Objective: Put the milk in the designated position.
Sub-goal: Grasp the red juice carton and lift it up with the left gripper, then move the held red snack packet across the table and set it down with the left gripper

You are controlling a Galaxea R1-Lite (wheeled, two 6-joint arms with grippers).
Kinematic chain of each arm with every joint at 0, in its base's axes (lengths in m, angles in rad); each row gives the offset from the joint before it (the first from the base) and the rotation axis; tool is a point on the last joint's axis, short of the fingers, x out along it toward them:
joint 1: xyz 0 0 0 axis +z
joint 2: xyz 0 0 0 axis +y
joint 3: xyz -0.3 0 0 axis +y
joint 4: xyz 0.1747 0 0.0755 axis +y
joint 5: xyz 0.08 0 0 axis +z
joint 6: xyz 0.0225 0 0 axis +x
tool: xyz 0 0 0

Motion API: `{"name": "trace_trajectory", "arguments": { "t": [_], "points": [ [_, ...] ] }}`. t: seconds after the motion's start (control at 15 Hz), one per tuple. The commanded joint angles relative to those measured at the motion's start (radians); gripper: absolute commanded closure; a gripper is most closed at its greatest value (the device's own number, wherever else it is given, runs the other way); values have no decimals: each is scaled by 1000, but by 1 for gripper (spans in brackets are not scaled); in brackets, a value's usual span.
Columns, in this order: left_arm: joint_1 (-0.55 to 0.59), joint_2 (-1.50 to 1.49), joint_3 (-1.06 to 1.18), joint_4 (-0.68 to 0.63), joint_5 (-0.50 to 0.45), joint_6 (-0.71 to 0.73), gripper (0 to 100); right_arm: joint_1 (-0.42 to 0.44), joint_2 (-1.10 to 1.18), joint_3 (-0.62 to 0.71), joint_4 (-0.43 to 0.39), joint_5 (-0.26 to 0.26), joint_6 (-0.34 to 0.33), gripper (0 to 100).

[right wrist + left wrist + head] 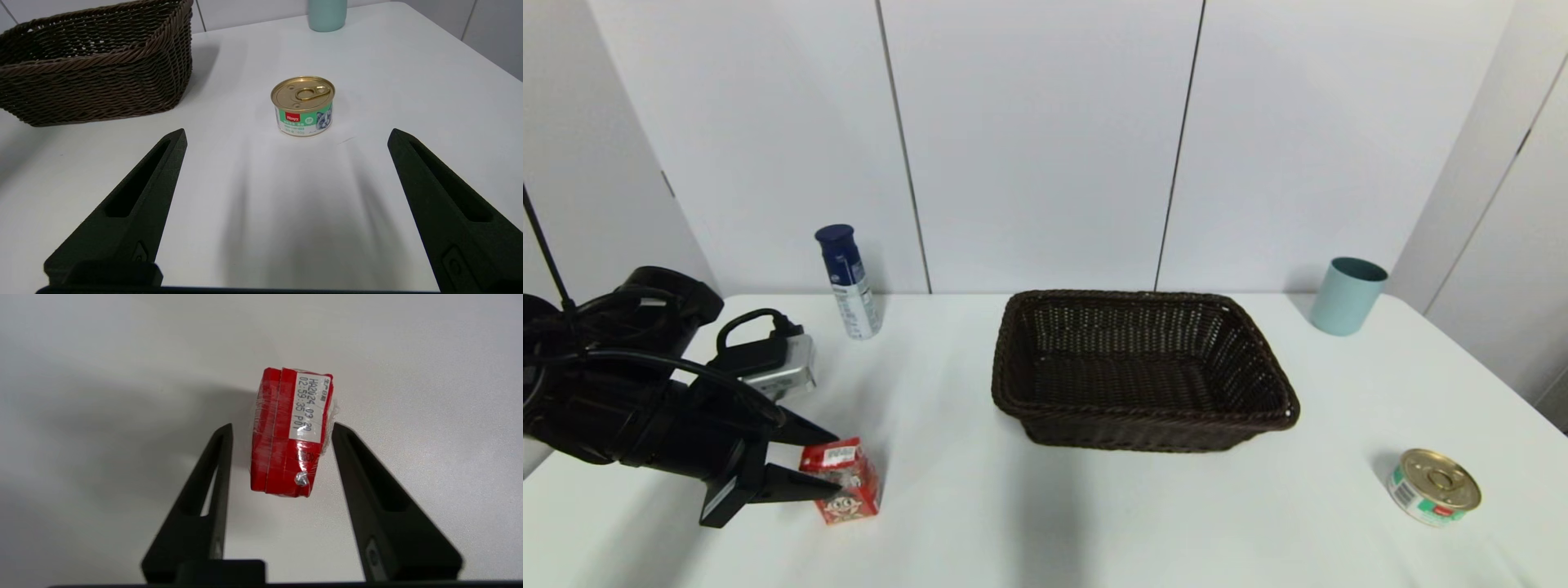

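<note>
The milk (pixel 851 483), a small red carton with a cartoon face and a white label on top, stands on the table near the front left. My left gripper (pixel 833 463) reaches down over it, partly open and closing, one black finger on each side of the carton's top. In the left wrist view the milk (pixel 286 433) sits between the fingers (pixel 359 473). One finger is close to its side, and a small gap shows at the other. My right gripper (pixel 287 132) hangs open low over the table's right side with nothing between its fingers; it does not show in the head view.
A dark wicker basket (pixel 1143 429) stands empty at the table's middle, also seen as basket (pixel 94 81). A blue-capped spray can (pixel 849 282) is at the back left, a teal cup (pixel 1347 296) at the back right, and a gold-lidded tin (pixel 1433 487) at the front right.
</note>
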Motion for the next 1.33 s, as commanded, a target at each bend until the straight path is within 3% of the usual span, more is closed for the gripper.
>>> {"name": "trace_trajectory", "arguments": {
  "t": [0.07, 0.47, 0.87, 1.33],
  "points": [
    [-1, 2, -1, 3, -4, 6, 100, 0, 1, 0, 0, 0, 1, 0],
    [-2, -63, -36, -3, -12, -80, 100, 0, 1, 0, 0, 0, 1, 0],
    [-42, 26, -488, 1, -12, -217, 100, 0, 1, 0, 0, 0, 1, 0],
    [-249, 356, -958, 3, 29, -382, 100, 0, 1, 0, 0, -2, 1, 0]
  ]
}}
